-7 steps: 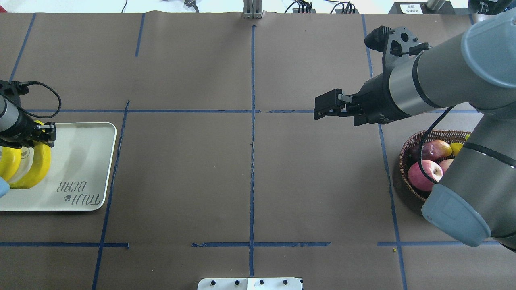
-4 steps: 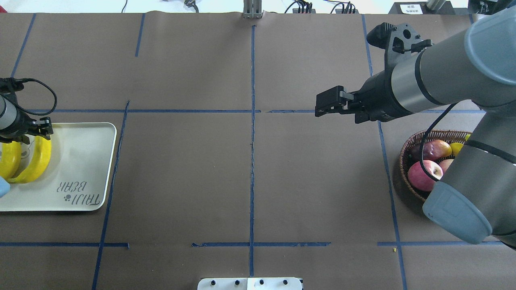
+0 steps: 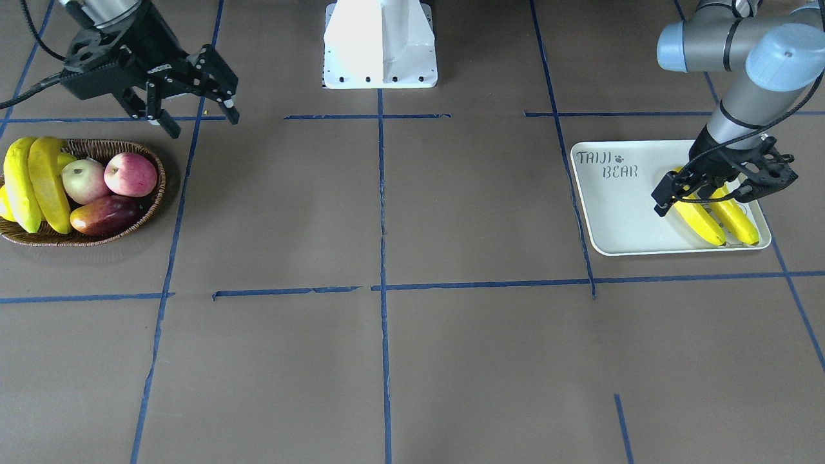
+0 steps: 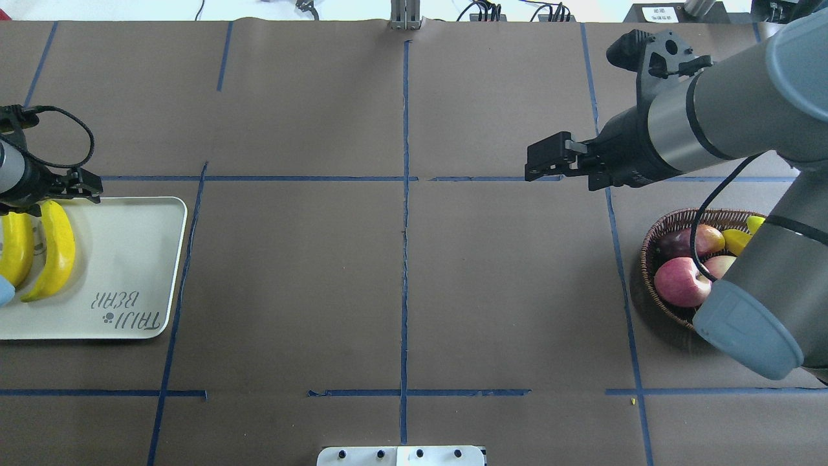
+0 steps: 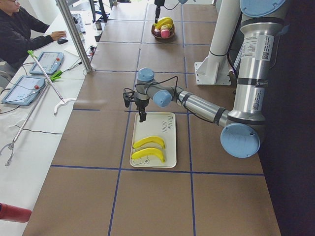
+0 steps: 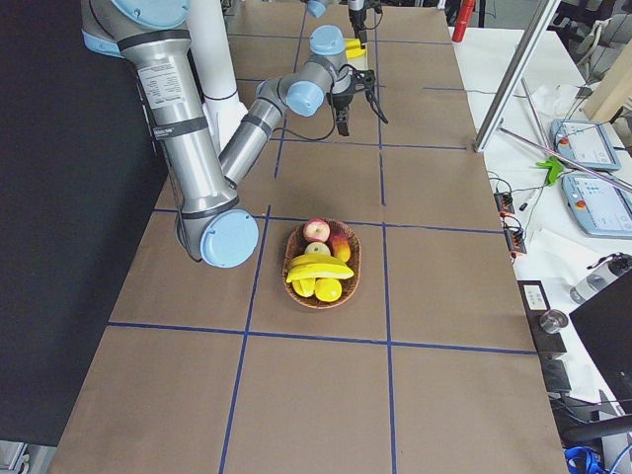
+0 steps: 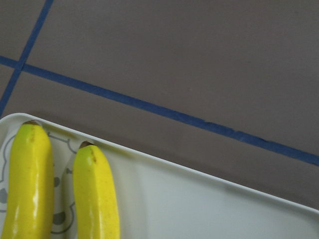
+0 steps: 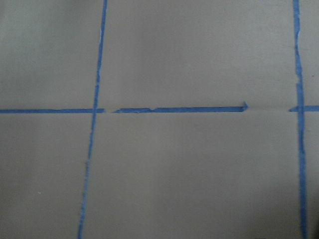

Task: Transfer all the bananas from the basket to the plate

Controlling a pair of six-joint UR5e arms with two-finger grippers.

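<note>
1. Left pincer (image 3: 704,198): fingers spread, nothing held. It hangs over the plate (image 3: 619,206), above one end of the fruit there. The left-end view shows it clear of the fruit.
2. The plate sits on the counter (image 3: 451,206) at the robot's left end.
3. First banana (image 3: 699,222) lies on the plate, on the side nearer the "TAIJI BEAR" print. Second banana (image 3: 740,224) lies just beside it, toward the plate's outer edge. They are roughly parallel, with a sliver of plate showing between them.
4. Left wrist view: both dark tips sit side by side over the bear outline. The plate rim is just past them, then a blue tape line (image 7: 164,113) on bare counter.
5. Right pincer (image 3: 203,125): fingers spread wide, empty. It is up in the air, off the basket (image 3: 84,241) and toward the counter's middle.
6. The basket is at the robot's right end. Third banana (image 3: 19,187) and fourth banana (image 3: 48,183) lie side by side across its outer end, on top of other yellow fruit (image 6: 328,289).
7. Also in the basket: a pale apple (image 3: 82,182), a red apple (image 3: 131,174) and a dark red fruit (image 3: 106,216).
8. Right wrist view: only counter and tape.
9. Count: two on the plate, two in the basket.
10. A person (image 5: 19,29) sits at a side desk beyond the counter.
</note>
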